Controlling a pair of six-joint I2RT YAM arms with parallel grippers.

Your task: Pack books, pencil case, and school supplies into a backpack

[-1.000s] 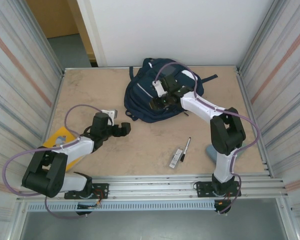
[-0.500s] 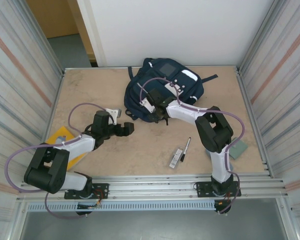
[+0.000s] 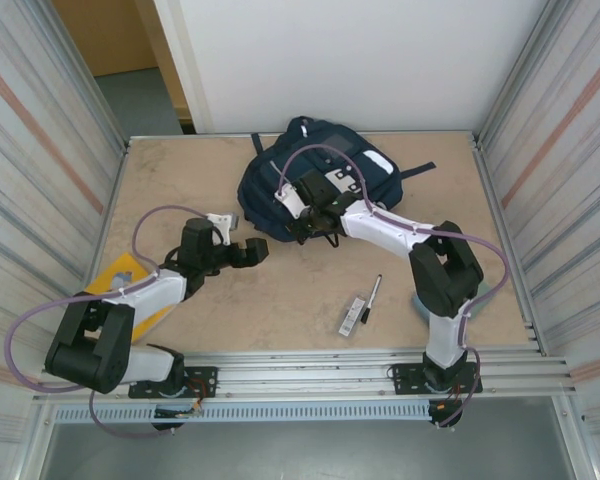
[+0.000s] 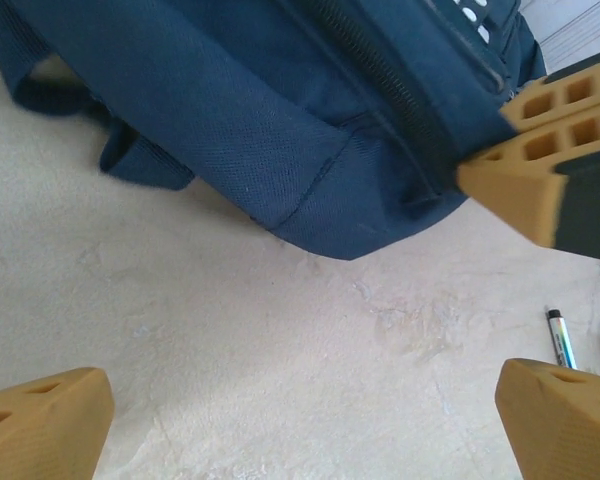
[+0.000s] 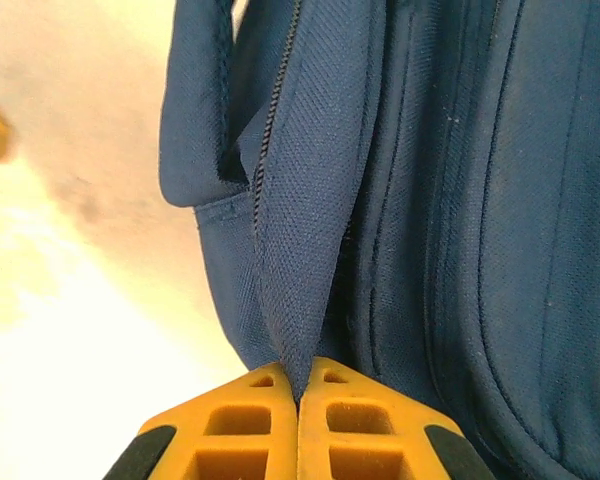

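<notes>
Two grippers and five task items are entered.

1. Backpack (image 3: 268,190): laid flat at the far middle of the table (image 3: 180,190). No open compartment can be made out, and nothing is seen packed.
2. Right gripper (image 3: 308,222): closed right down. A fold of the backpack's fabric beside a zipper line is pinched between its pads (image 5: 250,405) at the bag's near edge.
3. Left gripper (image 3: 257,252): spread wide, with nothing held. It is placed low over the table just off the backpack's near left side, apart from it.
4. Book (image 3: 115,272): at the near left, partly covered by the left arm.
5. Pen (image 3: 374,292) and white-and-black bar (image 3: 353,314): laid close together on bare table ahead of the right arm's base, well apart from the bag.
6. Pencil case (image 3: 417,303): a pale sliver at the near right is judged to be it, mostly hidden behind the right arm.

Step in hand: opening of the bag is judged under way, and packing is not yet begun.

Next move: the pinched fold must be kept taut while a zipper pull is found and drawn by the free gripper. No pull can be made out in these views.
</notes>
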